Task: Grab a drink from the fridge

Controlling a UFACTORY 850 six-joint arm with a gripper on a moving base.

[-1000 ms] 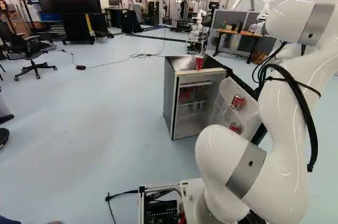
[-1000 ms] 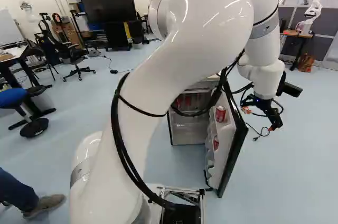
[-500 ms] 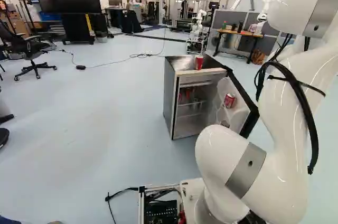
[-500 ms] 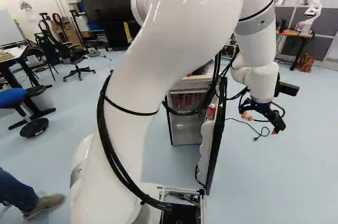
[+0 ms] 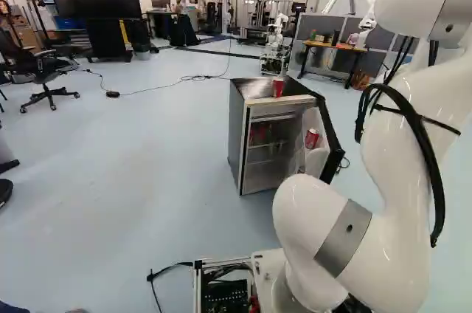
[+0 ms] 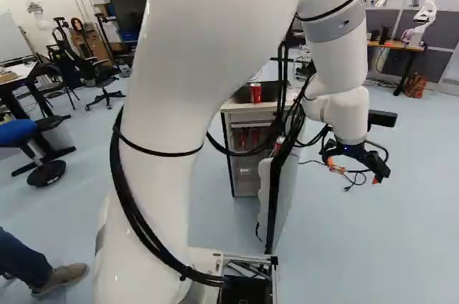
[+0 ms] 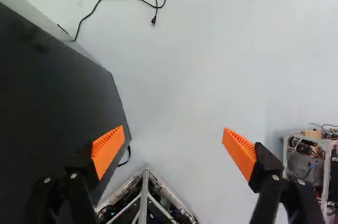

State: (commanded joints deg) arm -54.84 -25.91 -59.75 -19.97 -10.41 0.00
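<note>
Pincer point(image 7: 174, 129) stands released in the wrist view, nothing between its spread fingers, the dark door point(image 7: 47, 102) beside and beneath one.

Right base view: both visible red drinks lie leftward of it, the door can point(image 6: 279, 147) behind the door, the top can point(image 6: 255, 92) farther off; reaching the former likely means rounding the door's free edge.

Left base view: the top can is upright near the fridge's point(image 5: 237, 136) front top edge; the door can, red and silver, leans slightly.
</note>
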